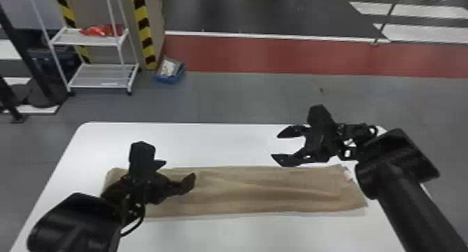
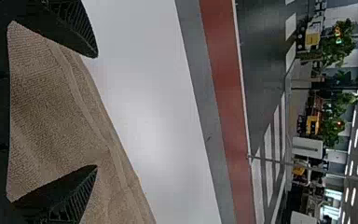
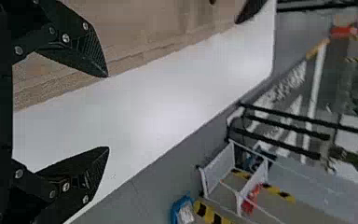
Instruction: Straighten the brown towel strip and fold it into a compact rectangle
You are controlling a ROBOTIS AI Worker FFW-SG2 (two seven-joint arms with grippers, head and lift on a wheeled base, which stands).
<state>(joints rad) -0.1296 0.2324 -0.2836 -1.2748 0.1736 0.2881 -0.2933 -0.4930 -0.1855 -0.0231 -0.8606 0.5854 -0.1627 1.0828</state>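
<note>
On the white table, the brown towel strip lies in one long, flat piece from side to side. It has some soft wrinkles (like little hills), and a small pale bit shows near its right end. The left gripper is over the towel's left part, its two fingers spread wide. The right gripper is up by the towel's far edge, nearer the right end, and it is wide open too, holding nothing.
</note>
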